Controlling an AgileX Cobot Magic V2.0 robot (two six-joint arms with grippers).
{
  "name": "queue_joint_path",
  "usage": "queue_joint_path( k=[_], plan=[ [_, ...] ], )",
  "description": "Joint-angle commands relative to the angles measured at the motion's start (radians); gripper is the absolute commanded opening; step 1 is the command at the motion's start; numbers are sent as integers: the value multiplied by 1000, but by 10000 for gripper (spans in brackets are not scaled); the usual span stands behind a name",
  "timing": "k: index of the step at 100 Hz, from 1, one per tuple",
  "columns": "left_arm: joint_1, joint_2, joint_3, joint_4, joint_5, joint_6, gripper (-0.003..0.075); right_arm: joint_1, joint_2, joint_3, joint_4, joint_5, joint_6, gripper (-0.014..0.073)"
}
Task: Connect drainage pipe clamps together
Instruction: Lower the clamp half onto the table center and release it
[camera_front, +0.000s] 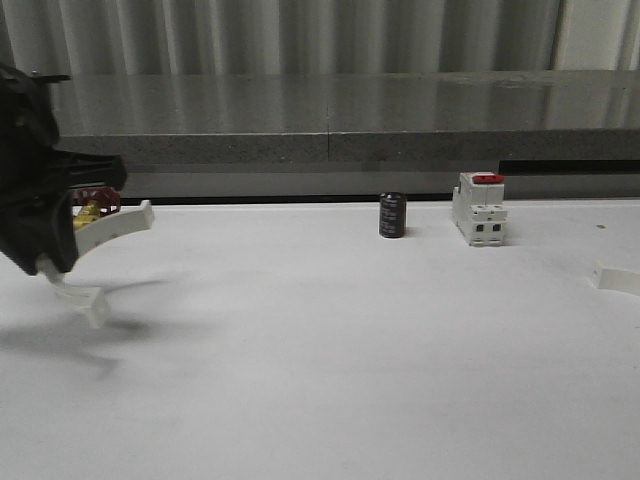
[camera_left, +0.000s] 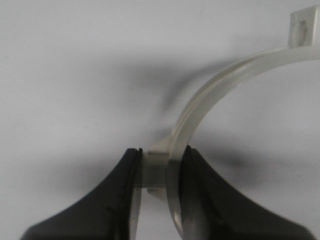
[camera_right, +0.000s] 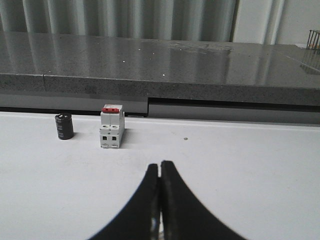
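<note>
One drainage pipe clamp (camera_front: 116, 228), a white half-ring, hangs just above the table at the far left. My left gripper (camera_front: 68, 238) is shut on it. In the left wrist view the fingers (camera_left: 120, 185) pinch the mid-arc tab of this clamp (camera_left: 200, 107), and its arc curves away to a square end tab. A second white clamp piece (camera_front: 616, 279) lies at the table's right edge, cut off by the frame. My right gripper (camera_right: 160, 167) hovers over the white table with its fingers pressed together and nothing between them.
A white boxy breaker (camera_front: 480, 208) with a red switch stands at the back right, also seen as the breaker (camera_right: 111, 127) ahead of my right gripper. A small black cylinder (camera_front: 392, 215) stands left of it. A grey ledge (camera_front: 330, 130) runs behind the table.
</note>
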Motion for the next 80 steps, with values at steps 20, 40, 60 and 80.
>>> queue_joint_path(
  k=[20, 40, 60, 80],
  plan=[
    [-120, 80, -157, -2, -10, -89, 48, -3, -20, -17, -10, -74, -7, -67],
    [-151, 148, -195, -10, 11, -151, 48, -3, -20, -17, -10, -74, -7, -67],
    [-155, 175, -195, -10, 51, -160, 72, -3, -20, -17, -10, -74, -7, -67],
    [-155, 173, -207, -10, 52, -160, 360, -3, -20, -17, -10, -74, -7, -67]
  ],
)
